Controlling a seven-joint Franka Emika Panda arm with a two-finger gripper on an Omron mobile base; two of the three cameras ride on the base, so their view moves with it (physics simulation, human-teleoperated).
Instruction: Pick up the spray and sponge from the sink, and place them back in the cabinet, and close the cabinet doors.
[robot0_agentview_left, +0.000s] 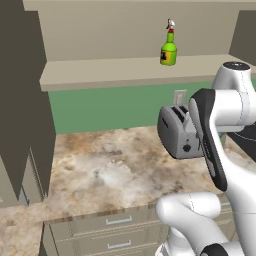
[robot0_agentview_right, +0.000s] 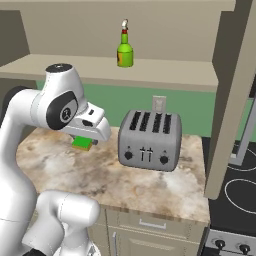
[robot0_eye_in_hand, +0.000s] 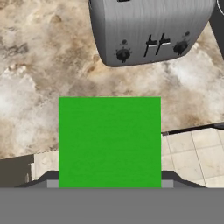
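Observation:
The lime-green spray (robot0_agentview_left: 169, 50) (robot0_agentview_right: 125, 51) stands upright on the shelf of the open cabinet (robot0_agentview_left: 100, 70) (robot0_agentview_right: 165, 72). My gripper (robot0_agentview_right: 83, 142) hangs over the marbled counter, left of the toaster, shut on the sponge (robot0_agentview_right: 81, 144). In the hand view the sponge (robot0_eye_in_hand: 109, 140) shows as a large green square between the fingers (robot0_eye_in_hand: 52, 183). Both cabinet doors stand open, one door (robot0_agentview_left: 25, 100) at the left and the other door (robot0_agentview_right: 230, 100) at the right. The sink is out of view.
A silver toaster (robot0_agentview_left: 177, 132) (robot0_agentview_right: 149, 140) (robot0_eye_in_hand: 148, 30) stands on the counter (robot0_agentview_left: 100, 165) below the shelf, close to the hand. A black stove (robot0_agentview_right: 240, 190) lies at the right. Beige drawers (robot0_agentview_left: 115, 230) run under the counter's front edge.

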